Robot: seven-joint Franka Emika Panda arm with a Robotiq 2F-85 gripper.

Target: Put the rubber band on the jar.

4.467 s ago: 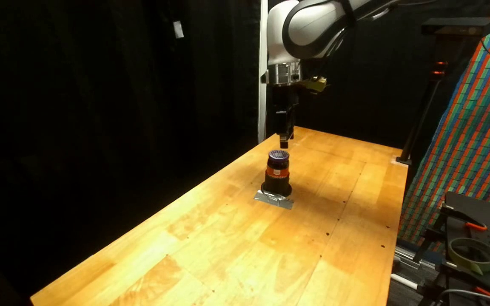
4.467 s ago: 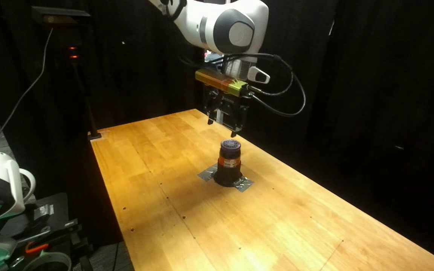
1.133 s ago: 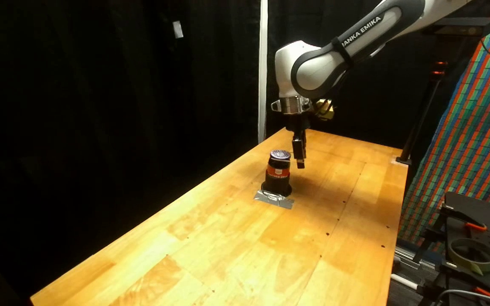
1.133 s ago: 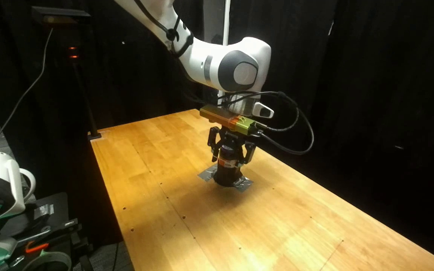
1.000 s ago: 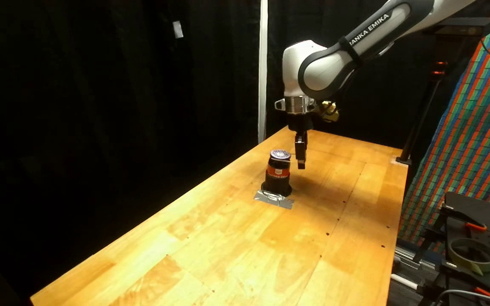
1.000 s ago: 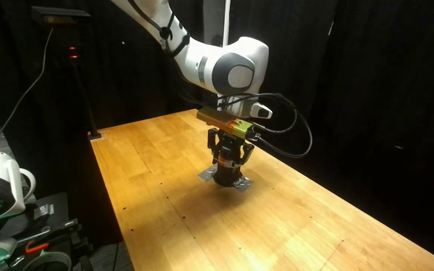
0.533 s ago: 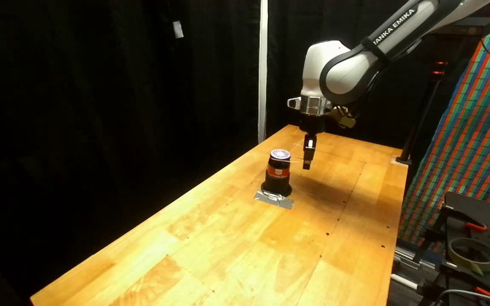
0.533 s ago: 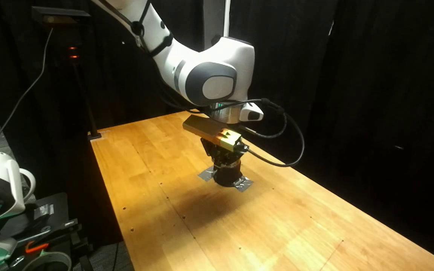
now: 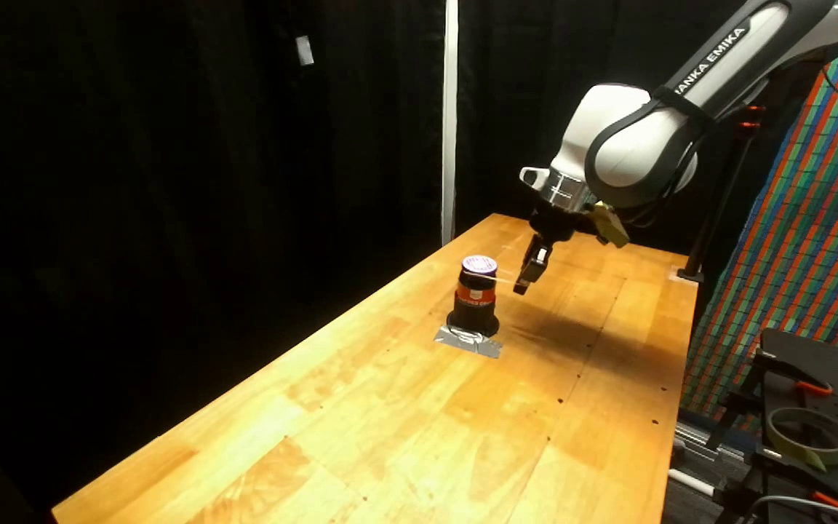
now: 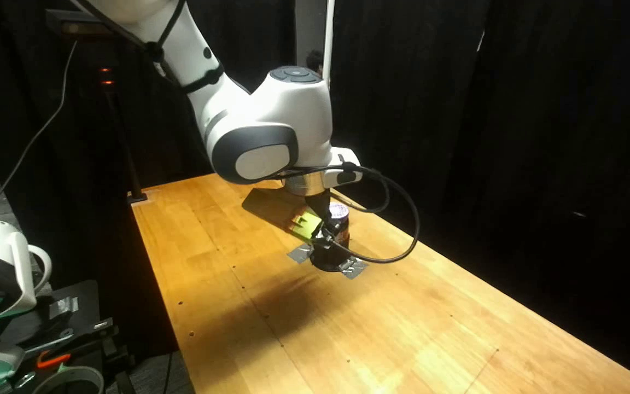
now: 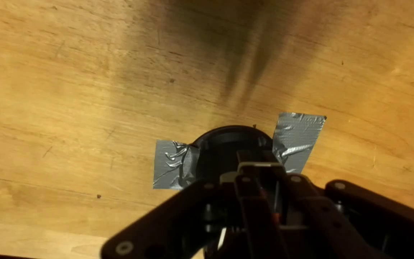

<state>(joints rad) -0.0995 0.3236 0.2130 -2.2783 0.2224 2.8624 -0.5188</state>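
In both exterior views the jar (image 9: pixel 476 295) stands upright in a black holder (image 9: pixel 473 320) on the wooden table, its pale lid (image 10: pixel 339 210) on top. Beside it, low and tilted, is my gripper (image 9: pixel 521 287), apart from the jar. A thin pale rubber band (image 9: pixel 504 280) runs taut from the jar's upper part to the fingertips. From the wrist, the gripper (image 11: pixel 256 157) looks nearly shut. The band's far side on the jar is hidden. Fingers cover most of the jar there.
Grey tape (image 9: pixel 468 342) fixes the holder to the table (image 9: pixel 361 437). A camera housing with a cable (image 10: pixel 304 224) hangs off my wrist close to the jar. A post (image 9: pixel 713 196) stands at the table's edge, and a black shelf (image 9: pixel 804 364) lies beside it.
My gripper came down round the jar, then its spread fingers closed most of the way over the last second. It has drawn away sideways and tilted, stretching the rubber band. The jar stays put.
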